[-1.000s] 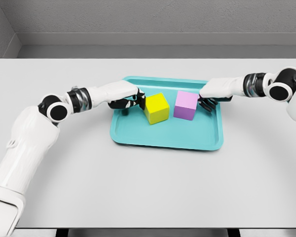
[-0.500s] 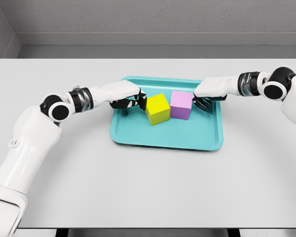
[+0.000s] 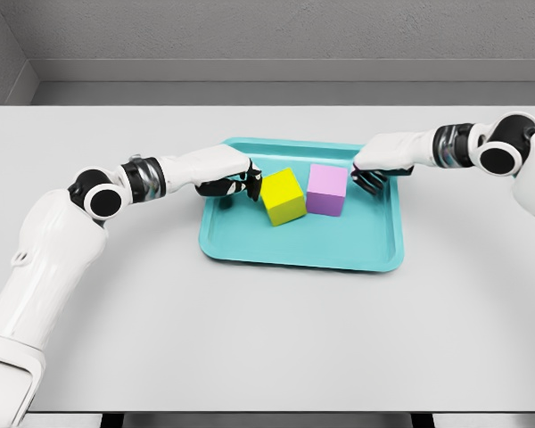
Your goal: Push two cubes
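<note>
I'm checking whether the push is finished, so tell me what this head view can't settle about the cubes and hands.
- Head view: whether the yellow cube and purple cube actually touch; the seam between them is too small to judge.
- Head view: the left hand contact with the yellow cube, hidden behind its own fingers.
- Head view: the far faces of both cubes, turned away.
- Head view: the tray floor under the cubes.

Yellow cube [image 3: 283,195] touching purple cube [image 3: 327,189] on teal tray [image 3: 303,254]; left hand [image 3: 238,182] against yellow, right hand [image 3: 372,174] just beside purple.
</note>
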Motion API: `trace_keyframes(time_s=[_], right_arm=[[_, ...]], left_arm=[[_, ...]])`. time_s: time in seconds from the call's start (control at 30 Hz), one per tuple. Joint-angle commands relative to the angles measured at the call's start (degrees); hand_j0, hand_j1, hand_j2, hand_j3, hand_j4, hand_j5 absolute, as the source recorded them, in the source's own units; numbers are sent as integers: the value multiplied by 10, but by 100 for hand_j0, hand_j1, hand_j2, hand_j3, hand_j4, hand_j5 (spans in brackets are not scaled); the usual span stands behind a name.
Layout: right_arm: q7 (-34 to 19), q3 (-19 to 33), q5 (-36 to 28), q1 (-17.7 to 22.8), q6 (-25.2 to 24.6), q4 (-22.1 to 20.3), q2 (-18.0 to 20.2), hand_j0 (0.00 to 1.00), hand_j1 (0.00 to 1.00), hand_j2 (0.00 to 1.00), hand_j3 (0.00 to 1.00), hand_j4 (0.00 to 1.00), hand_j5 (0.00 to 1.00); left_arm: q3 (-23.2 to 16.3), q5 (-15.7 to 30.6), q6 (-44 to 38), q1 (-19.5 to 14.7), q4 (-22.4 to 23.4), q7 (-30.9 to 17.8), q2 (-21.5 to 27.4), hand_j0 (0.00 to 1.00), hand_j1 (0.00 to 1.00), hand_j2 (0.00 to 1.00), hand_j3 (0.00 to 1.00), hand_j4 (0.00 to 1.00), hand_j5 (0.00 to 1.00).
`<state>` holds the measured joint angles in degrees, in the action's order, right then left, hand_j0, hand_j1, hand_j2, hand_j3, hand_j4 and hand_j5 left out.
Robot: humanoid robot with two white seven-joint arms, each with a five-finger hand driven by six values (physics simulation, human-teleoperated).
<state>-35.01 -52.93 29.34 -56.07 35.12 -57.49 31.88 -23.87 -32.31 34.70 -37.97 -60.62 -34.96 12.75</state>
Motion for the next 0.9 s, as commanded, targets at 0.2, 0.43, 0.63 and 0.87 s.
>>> trace_keyframes(time_s=[0.2,0.43,0.63,0.87], right_arm=[[0,-1,-3,-12,-1,-16,54,12,12,12,12,12,12],[0,-25,-4,-15,-1,-24,61,12,12,12,12,12,12],[0,-38,-4,-17,-1,-33,60,12,12,12,12,12,12],[0,-38,-4,-19,-1,-24,53,12,12,12,12,12,12]], left_arm=[[-1,-6,3,-3,1,0,0,42,42,42,42,42,42],[-1,5,3,-4,-14,0,2,42,42,42,42,42,42],[-1,15,3,-4,-14,0,15,42,42,42,42,42,42],[-1,32,3,-5,-12,0,41,42,42,42,42,42,42]])
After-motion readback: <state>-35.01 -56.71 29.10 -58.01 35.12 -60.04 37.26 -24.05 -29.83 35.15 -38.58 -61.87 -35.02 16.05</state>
